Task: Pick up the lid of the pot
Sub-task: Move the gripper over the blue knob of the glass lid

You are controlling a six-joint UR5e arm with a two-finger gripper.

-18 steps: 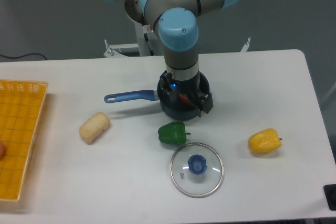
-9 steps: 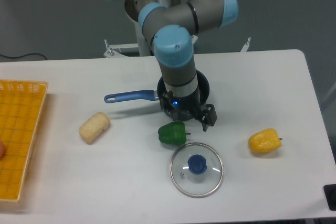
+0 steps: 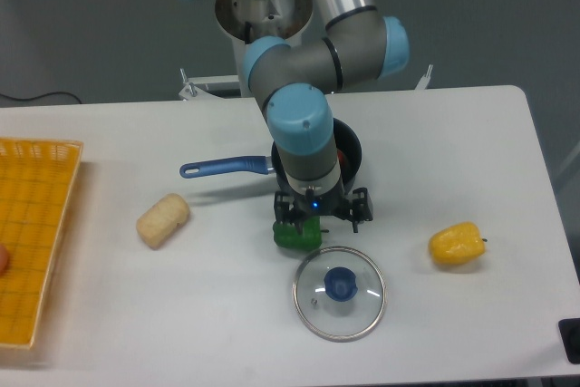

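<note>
Currently, we judge the step as approach, pre-grasp. Lid (image 3: 358, 312) lies on the bench (image 3: 217, 314), flat as far as we can tell, blue knob (image 3: 340, 284) up, nothing holding it. Claw (image 3: 323, 214) looks open, fingers apart, nothing gripped; it hangs on the pan side of the lid, over or near the green pepper (image 3: 297, 235), exact height unclear to us. So no grasp, no lift; we'd call it early.

Next we need the claw brought across toward the camera's side, centred on the knob, fingers either side of it, then lowered, closed and raised. We'd want height kept until past the pepper, which sits just beside the lid's rim and could get knocked. Knob looks round, so an off-centre pinch might slip or tip the lid.

Further out, we log the black pan (image 3: 352, 140) behind, yellow pepper (image 3: 457, 244) to image right, tan item (image 3: 163, 220) and orange crate (image 3: 38, 246) to image left.
</note>
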